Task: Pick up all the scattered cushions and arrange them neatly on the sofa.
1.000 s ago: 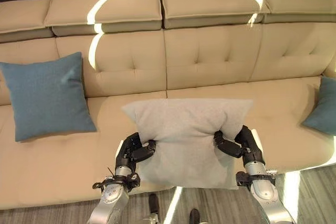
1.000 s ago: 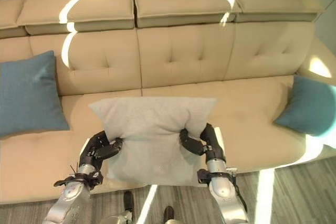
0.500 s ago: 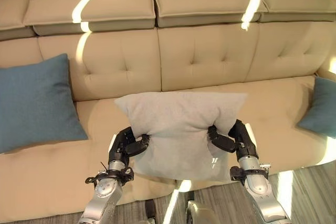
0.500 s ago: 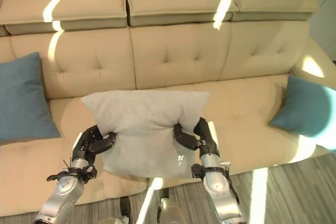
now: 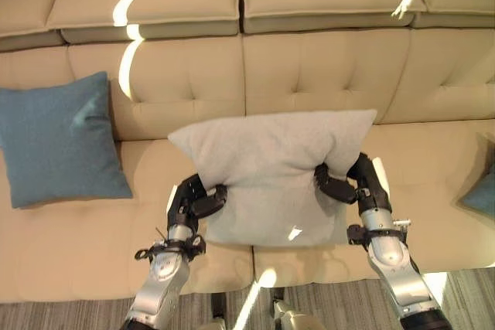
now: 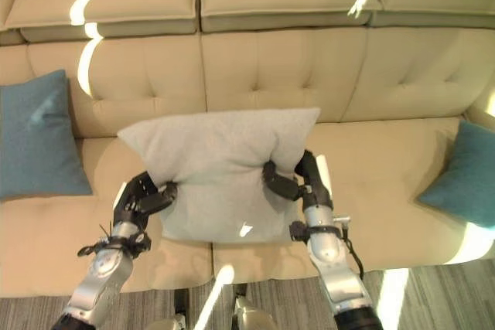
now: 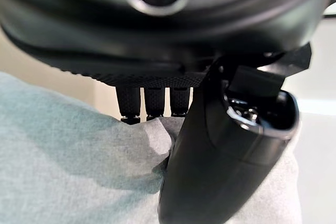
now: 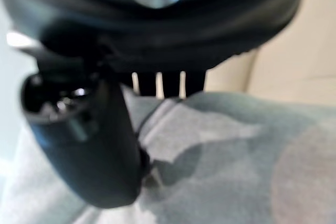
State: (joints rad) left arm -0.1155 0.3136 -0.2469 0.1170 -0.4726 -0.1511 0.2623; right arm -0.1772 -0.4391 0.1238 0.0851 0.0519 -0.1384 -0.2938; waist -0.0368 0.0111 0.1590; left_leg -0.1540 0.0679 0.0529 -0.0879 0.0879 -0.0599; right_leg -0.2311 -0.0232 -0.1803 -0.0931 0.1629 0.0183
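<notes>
While the grey cushion point(image 5: 272, 175) hangs above the middle seat of the beige sofa point(image 5: 325, 75), the left robot hand point(image 5: 193, 202) pinches its left edge and the right robot hand point(image 5: 348, 183) pinches its right edge, thumbs pressed into the fabric. It looks light and very soft, dimpling at both grips, so holding the side seams seems sensible to stop sagging. Two blue cushions already rest on the sofa, one at the left point(image 5: 62, 141), one at the far right point(image 6: 464, 175).
</notes>
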